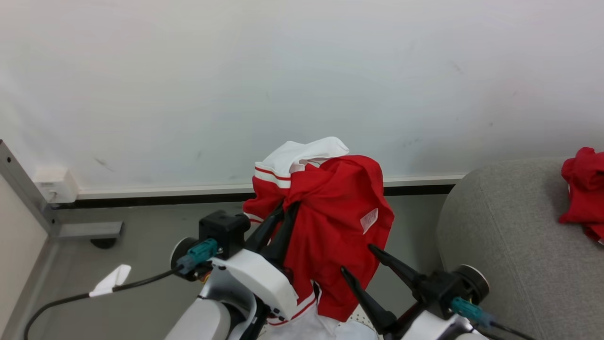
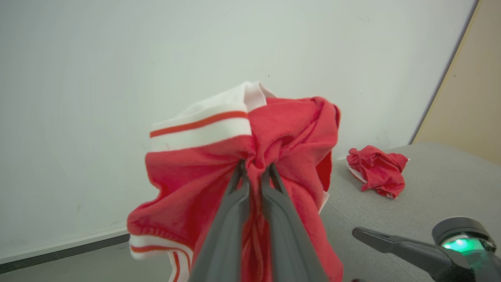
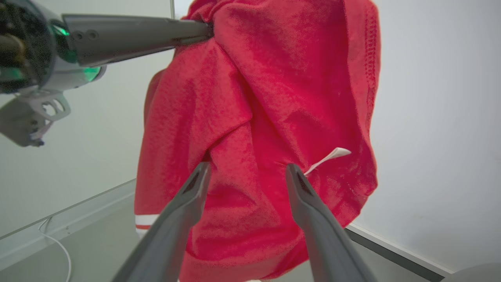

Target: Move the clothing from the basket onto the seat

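Two long dark fingers of the left gripper are pressed together on a bunched fold of the striped garment, a soft red knit with white ribbed bands and thin red stripes. The cloth rises over the fingertips like a rounded hood and hangs loose on both sides of them. A small white label sticks out on the side toward the right gripper. Its tapered fingers stand wide apart, tips just beside the hanging cloth; whether they touch it cannot be told. Well to the right of this gripper, a crumpled red garment lies on the grey woven sofa with its rounded corner.
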